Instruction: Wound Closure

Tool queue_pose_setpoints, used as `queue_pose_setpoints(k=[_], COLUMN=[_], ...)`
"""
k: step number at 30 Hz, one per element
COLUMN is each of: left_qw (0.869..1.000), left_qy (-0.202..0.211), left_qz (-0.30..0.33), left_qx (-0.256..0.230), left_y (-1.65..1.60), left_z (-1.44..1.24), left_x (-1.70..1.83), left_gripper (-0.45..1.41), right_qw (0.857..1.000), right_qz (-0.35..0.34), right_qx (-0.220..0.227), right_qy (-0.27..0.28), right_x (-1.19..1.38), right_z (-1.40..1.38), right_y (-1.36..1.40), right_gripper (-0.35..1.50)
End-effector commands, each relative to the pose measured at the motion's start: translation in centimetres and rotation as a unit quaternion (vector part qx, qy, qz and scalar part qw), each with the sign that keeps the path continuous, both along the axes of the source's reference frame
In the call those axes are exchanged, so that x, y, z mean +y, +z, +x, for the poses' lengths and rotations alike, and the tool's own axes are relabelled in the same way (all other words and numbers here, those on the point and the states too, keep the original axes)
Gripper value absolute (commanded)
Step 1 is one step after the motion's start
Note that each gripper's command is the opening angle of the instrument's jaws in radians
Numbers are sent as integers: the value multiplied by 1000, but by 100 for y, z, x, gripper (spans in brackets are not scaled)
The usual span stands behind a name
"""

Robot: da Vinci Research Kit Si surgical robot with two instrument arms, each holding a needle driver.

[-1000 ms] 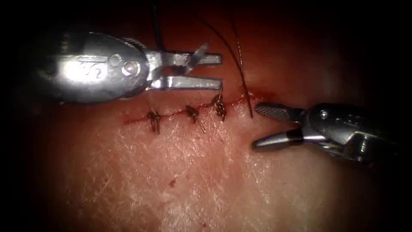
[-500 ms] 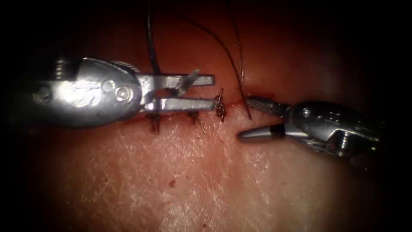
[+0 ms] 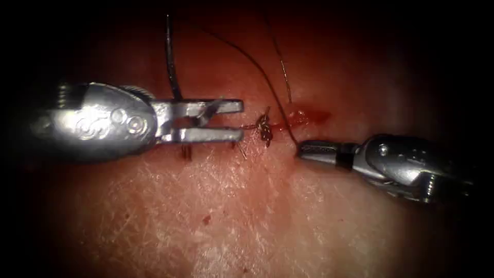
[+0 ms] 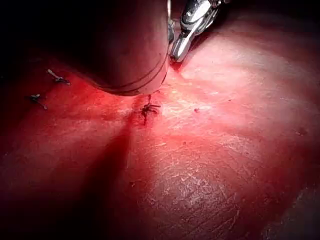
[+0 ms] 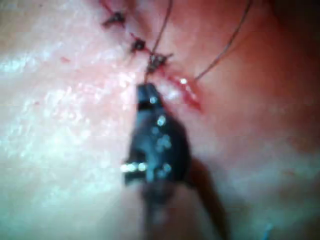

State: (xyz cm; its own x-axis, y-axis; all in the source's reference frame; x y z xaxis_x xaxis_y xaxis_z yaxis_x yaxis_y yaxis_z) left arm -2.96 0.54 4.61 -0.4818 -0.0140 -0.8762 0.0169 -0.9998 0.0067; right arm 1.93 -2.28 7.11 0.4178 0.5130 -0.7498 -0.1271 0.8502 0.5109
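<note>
we see three tied knots (image 3: 265,128) along the cut (image 3: 303,117), so a good part of the closing is done. by our reading, the stretch at the right end of the cut, where red fluid (image 3: 314,115) pools, has the thread through both sides but no knot yet and is what remains.

the left tool (image 3: 234,121) lies over the left part of the cut with its jaws a little apart, and a short piece of the needle (image 3: 208,114) sits across them near the hinge; we cannot tell which part of its curve is held. the needle is clear of the tissue (image 3: 247,216). its dark curved body rises from this tool.

the right tool (image 3: 303,149) has its jaws closed at the right end of the cut, just where the thread (image 3: 267,85) comes down to the tissue, so we judge that it grips the thread there. a second fine strand hangs close by, above the fluid.
</note>
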Motion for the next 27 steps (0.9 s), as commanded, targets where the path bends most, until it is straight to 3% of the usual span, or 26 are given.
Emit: queue_pose_setpoints(k=[1, 14, 20, 23, 25, 27], left_qw=[1000, 1000, 1000, 1000, 1000, 1000], left_qy=[2, 5, 7, 5, 2, -1], left_qz=[1, -1, 2, 4, 5, 5], left_qx=[-2, -3, -6, -4, -1, 2], left_y=[10, 24, 27, 29, 31, 35], left_z=[-3, 8, 16, 26, 34, 44], left_x=[-2, -32, -29, -24, -20, -16], left_gripper=[-45, -45, -45, -45, -45, -45], right_qw=[1000, 998, 998, 999, 999, 998], right_qz=[4, 22, 18, -29, -43, -58], right_qx=[3, -3, 10, -1, -12, -23], right_qy=[-8, -60, -66, -33, -20, -12], right_x=[-16, -79, -82, -71, -64, -57], right_z=[12, 49, 66, 60, 55, 48], right_y=[-6, -77, -98, -95, -92, -87], right_gripper=[-35, -35, -32, 95, 121, 130])
